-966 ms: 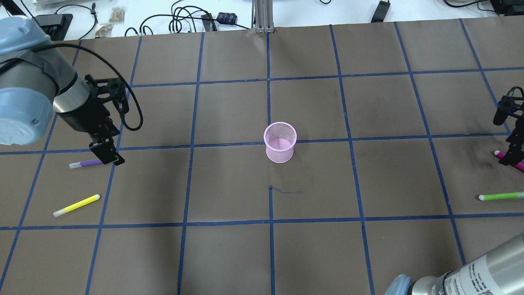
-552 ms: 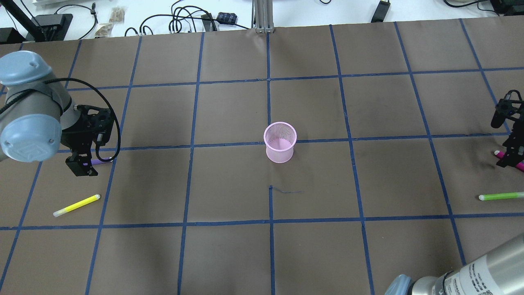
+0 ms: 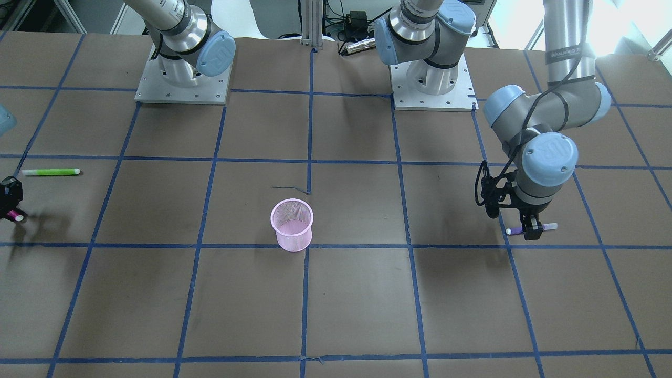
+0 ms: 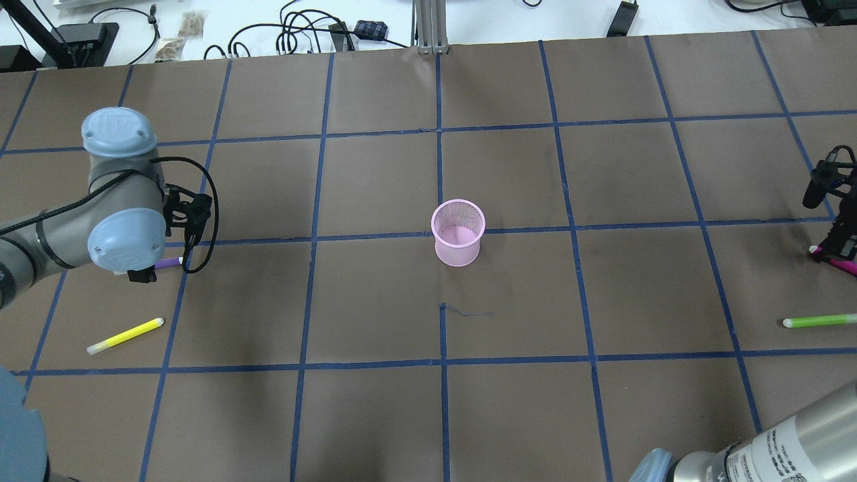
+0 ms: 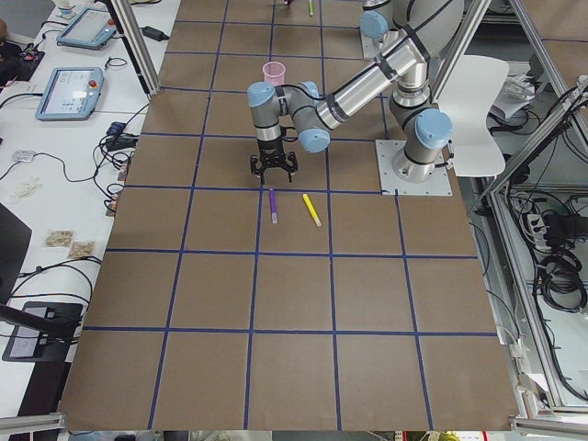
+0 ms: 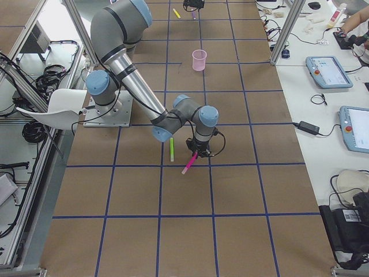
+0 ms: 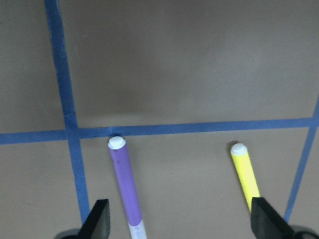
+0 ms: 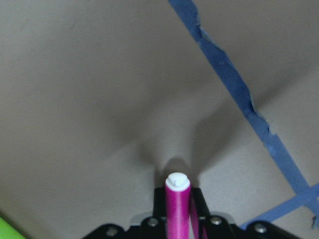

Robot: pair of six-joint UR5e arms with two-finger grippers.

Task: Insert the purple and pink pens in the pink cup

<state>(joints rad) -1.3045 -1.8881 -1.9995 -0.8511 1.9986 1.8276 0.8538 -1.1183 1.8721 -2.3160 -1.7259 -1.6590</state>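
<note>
The pink mesh cup (image 4: 458,232) stands upright mid-table, also in the front view (image 3: 292,224). The purple pen (image 4: 167,263) lies flat at the left. My left gripper (image 4: 142,274) hangs over it, open and empty. In the left wrist view the purple pen (image 7: 124,184) lies just inside one of the wide-spread fingers (image 7: 99,221). My right gripper (image 4: 833,251) is at the far right, shut on the pink pen (image 8: 177,209). In the right side view the pink pen (image 6: 189,164) lies flat on the table between the gripper's fingers.
A yellow pen (image 4: 125,335) lies near the purple one and shows by the other finger in the left wrist view (image 7: 245,174). A green pen (image 4: 818,320) lies close to the right gripper. Blue tape lines grid the brown table (image 4: 375,301).
My left arm swung its wrist round and came down over the purple pen, covering most of it. My right gripper stayed at the pink pen and shifted only slightly.
</note>
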